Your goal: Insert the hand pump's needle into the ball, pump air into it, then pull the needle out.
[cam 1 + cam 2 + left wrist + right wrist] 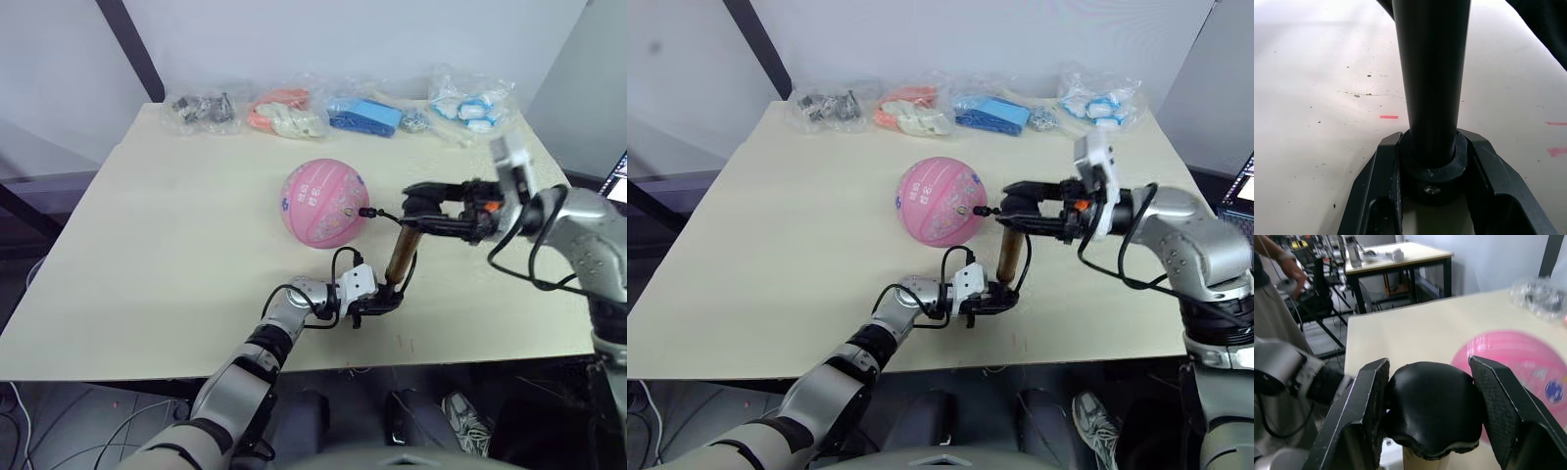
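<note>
Just to the right of the ball (939,201), the hand pump (1008,258) is held upright: its base is clamped by the left gripper (990,300), its black handle by the right gripper (1011,217). The needle (982,211) appears seated in the valve, so insertion is judged done; pumping and withdrawal remain. The ball looks round, pink, with small prints.
</note>
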